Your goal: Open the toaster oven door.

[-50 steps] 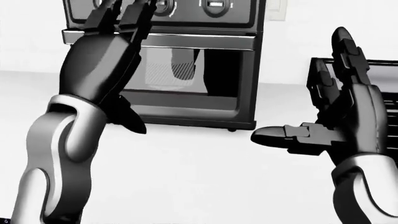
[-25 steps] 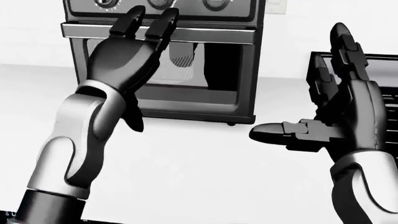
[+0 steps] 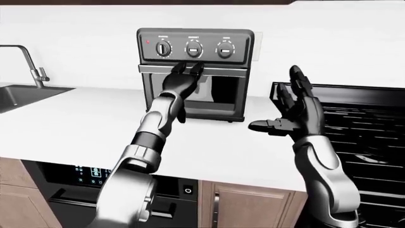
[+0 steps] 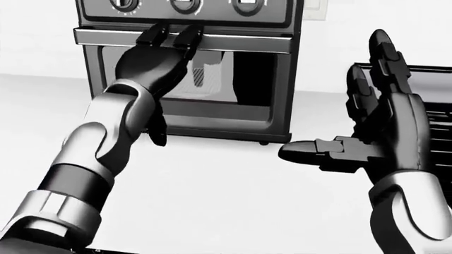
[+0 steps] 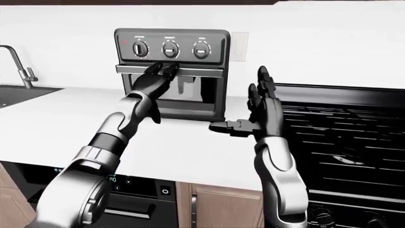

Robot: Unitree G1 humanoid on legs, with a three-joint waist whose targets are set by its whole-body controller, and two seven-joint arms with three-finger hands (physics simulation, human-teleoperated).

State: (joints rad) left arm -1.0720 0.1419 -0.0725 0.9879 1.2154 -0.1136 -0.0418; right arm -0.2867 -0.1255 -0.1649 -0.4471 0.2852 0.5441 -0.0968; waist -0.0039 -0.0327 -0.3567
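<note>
On the white counter (image 3: 76, 123), against the wall between the steel sink (image 3: 25, 92) and the black stove grates (image 3: 361, 123), stood the dark grey toaster oven (image 3: 193, 71) with three knobs, and its glass door (image 4: 233, 79) was shut flush with the body, so I judged the task barely begun: the reach looked done, the grip and the pull down were all left. My left hand (image 4: 159, 55) was up against the oven, palm toward the glass, its two long black fingers (image 4: 173, 34) lying side by side with their tips on the silver bar handle (image 4: 247, 43) that runs across the top of the door. I could not tell whether those tips had hooked over the bar or only rested against it; the thumb hung loose below, pointing at the counter, not closed on anything. My right hand (image 4: 374, 132) was well to the right of the oven, near the stove, empty, fingers spread upright and thumb stuck out sideways.
</note>
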